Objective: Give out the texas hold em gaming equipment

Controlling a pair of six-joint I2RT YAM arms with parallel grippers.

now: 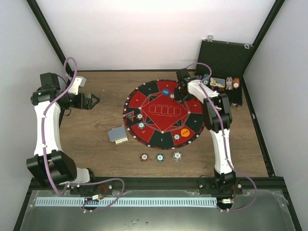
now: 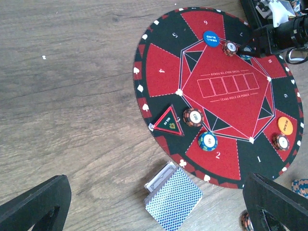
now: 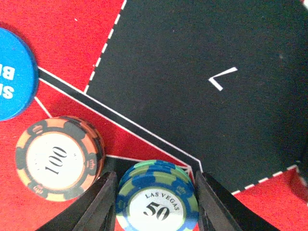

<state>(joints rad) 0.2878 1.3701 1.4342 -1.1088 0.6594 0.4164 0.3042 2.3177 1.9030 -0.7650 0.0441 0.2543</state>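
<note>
R jaws against both sides of 50 chip [image 3: 156, 204] on mat [image 3: 192, 72]

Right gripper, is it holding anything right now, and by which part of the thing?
The right gripper holds the blue-green 50 chip. Its two fingers press on opposite sides of the chip's rim.

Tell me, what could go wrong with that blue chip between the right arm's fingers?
The right fingers pinch the blue chip only by its rim, so it might slip or land tilted. The orange chip lies close beside one finger; opening could nudge it across the mat.
</note>
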